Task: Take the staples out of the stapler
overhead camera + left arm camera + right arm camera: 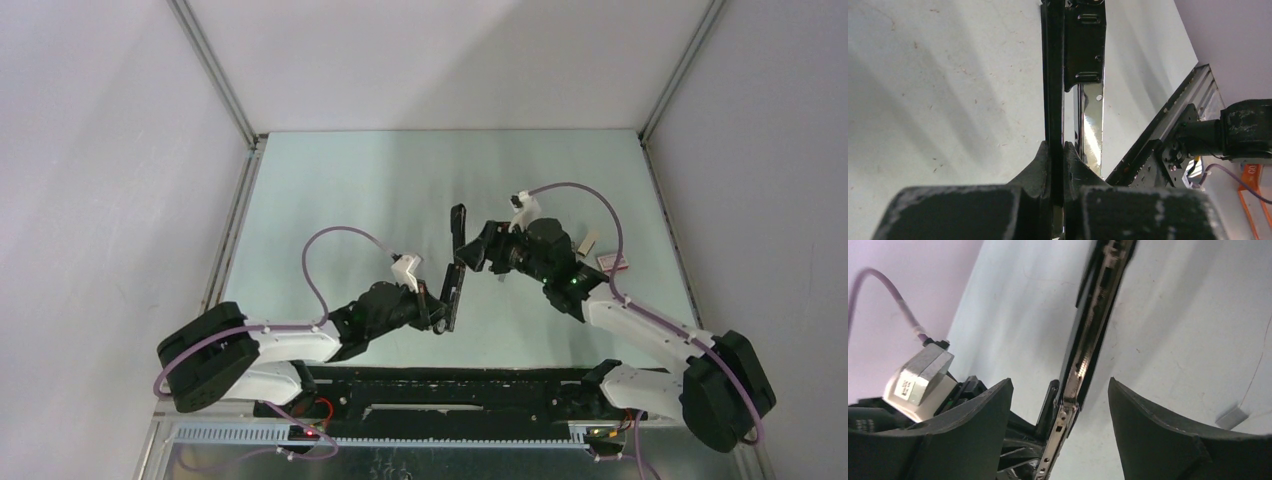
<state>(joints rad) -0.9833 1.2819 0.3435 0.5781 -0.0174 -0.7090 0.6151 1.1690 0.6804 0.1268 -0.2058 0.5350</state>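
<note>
Clamps the left claw [1057, 147] tight on the stapler [1053, 90], fingers [1038, 165] pressed to either face of the thin black bar, no gap showing. Presents that bar edge-on in the left wrist view, running straight away from the claw. Shows a silvery rail [1091, 127] just beside the gripped bar on its right, with a black plate [1085, 45] over the rail's far part.

Spreads the right claw [1059, 382] wide, its fingers [1148, 425] well apart and touching nothing. Frames the stapler's opened half between them: black shell, with a silvery channel and a spring line inside. Cannot tell the staples from the channel metal.

Seen from above: places the stapler over the middle of the tabletop [330, 200], folded open at the hinge into two black halves. Puts the near half in the left claw and points the far half away from the arms, with the right claw just beside the hinge on its right. Cannot tell whether any part touches the tabletop.

Farther right on the tabletop: finds a small white piece [588, 242] near a red-and-white box [612, 262], both apart from the stapler.
</note>
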